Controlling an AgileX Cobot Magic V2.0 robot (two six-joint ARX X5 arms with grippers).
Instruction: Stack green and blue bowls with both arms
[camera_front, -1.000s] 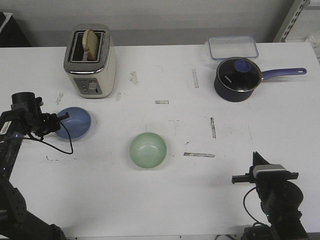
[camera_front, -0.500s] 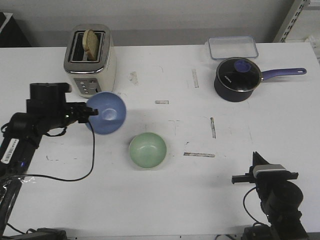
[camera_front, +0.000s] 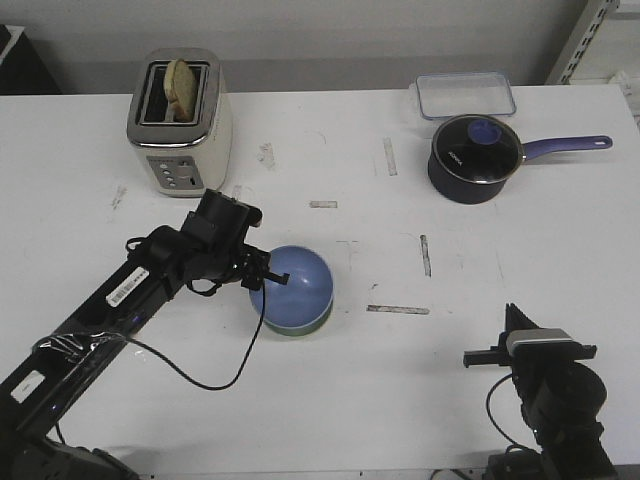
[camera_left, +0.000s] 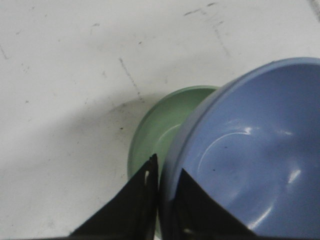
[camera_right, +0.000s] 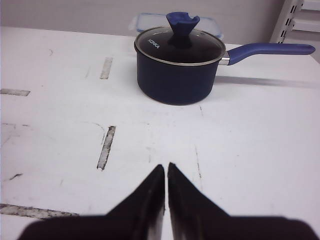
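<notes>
My left gripper is shut on the near rim of the blue bowl and holds it right over the green bowl, of which only the lower edge shows in the front view. In the left wrist view the blue bowl covers most of the green bowl, and my left gripper pinches the blue rim with one finger outside and one inside. I cannot tell whether the bowls touch. My right gripper is shut and empty, well above the table's front right.
A cream toaster with bread stands at the back left. A dark lidded saucepan with a purple handle and a clear plastic box stand at the back right. The saucepan lies ahead of my right gripper.
My left arm has carried the blue bowl from the left of the table, up and rightward, to over the green bowl. The right arm has not moved.
</notes>
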